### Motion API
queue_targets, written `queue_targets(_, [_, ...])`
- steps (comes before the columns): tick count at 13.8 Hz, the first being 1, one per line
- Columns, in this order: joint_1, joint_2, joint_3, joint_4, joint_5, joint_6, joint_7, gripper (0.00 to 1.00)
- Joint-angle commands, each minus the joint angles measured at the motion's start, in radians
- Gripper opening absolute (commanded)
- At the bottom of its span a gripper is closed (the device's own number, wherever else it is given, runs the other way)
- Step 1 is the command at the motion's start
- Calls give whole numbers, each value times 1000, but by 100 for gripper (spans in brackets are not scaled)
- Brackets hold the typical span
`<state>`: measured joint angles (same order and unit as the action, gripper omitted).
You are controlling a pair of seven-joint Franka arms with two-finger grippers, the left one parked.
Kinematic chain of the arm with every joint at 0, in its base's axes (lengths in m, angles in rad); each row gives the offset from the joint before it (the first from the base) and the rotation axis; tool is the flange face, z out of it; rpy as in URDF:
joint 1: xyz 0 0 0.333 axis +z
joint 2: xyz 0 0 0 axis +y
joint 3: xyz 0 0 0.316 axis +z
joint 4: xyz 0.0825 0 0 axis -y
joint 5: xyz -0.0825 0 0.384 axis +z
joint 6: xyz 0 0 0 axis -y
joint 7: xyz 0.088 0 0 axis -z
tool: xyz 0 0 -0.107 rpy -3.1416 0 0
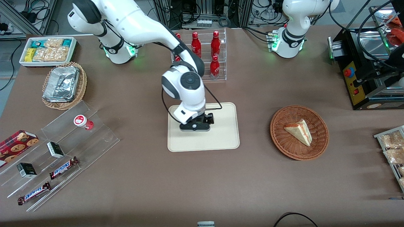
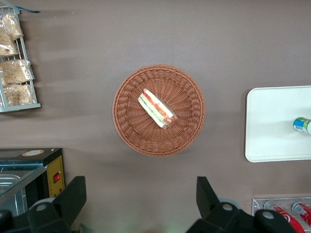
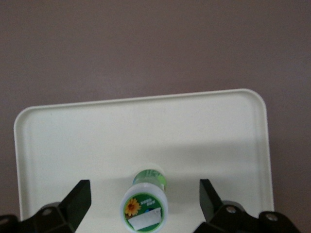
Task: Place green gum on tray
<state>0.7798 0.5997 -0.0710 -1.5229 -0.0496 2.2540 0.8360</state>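
The green gum (image 3: 144,208) stands upright on the cream tray (image 3: 146,131), its white lid with a sunflower mark facing my wrist camera. My gripper (image 3: 144,190) hangs well above the tray, open, with one finger on each side of the bottle and a clear gap to both. From the front, the gripper (image 1: 195,126) sits over the part of the tray (image 1: 221,138) farther from the camera and covers the gum. The parked arm's wrist view catches the gum (image 2: 302,125) upright on the tray (image 2: 272,126).
A wicker basket (image 1: 315,146) with a sandwich wedge lies toward the parked arm's end. A clear rack of red bottles (image 1: 205,50) stands farther from the camera than the tray. A stepped acrylic shelf (image 1: 104,135) with a red-lidded bottle (image 1: 82,121) and snack bars lies toward the working arm's end.
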Motion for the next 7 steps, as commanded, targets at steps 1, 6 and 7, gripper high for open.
queue_targets(1, [-50, -115, 10, -23, -15, -106, -41, 99])
queue_targets(6, [-204, -363, 11, -101, 7, -345, -227, 99])
queue_targets(7, [-235, -403, 11, -112, 8, -381, -260, 99])
